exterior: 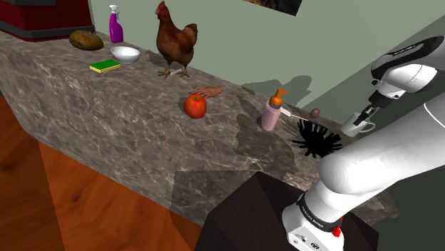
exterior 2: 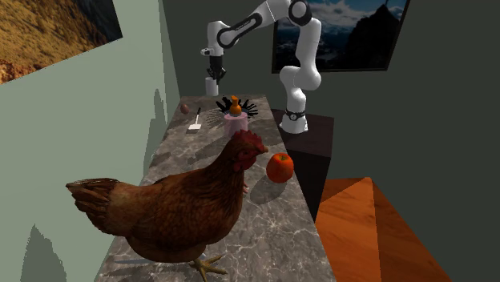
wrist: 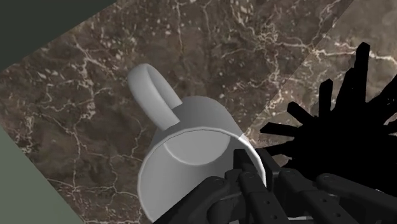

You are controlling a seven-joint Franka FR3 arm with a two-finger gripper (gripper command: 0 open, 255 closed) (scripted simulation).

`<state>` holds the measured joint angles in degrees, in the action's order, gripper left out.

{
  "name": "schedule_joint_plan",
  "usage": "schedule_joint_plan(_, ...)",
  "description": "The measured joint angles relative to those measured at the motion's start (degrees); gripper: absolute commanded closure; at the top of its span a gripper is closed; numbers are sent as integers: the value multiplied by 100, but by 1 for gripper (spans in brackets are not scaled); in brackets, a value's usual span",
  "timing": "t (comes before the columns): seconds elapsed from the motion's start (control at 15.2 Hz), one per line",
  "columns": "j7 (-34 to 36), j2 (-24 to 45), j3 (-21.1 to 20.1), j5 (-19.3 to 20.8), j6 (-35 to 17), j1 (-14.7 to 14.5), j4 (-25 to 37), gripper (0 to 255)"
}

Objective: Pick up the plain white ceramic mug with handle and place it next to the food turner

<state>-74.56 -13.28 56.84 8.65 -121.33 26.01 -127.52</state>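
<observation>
Over one end of the counter (exterior: 128, 121), the white mug (wrist: 191, 127) is held by the gripper (wrist: 251, 167). The jaws are clamped on its rim. A black spiky thing (exterior: 317, 137) sits just beside it. The white food turner (exterior 2: 195, 122) lies apart from the mug, near a brown egg (exterior 2: 185, 107).

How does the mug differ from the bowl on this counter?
The mug has a loop handle; the bowl has none. The mug is tall and narrow, the bowl wide and shallow. The mug is clasped at its rim by the pincer; the bowl stands free beside the sponge. Both are plain white and open-topped.
</observation>
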Motion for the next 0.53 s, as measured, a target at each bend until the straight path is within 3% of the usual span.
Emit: schedule_joint_plan(0.53,-363,517,328,-446,-661,-195,-322,255)
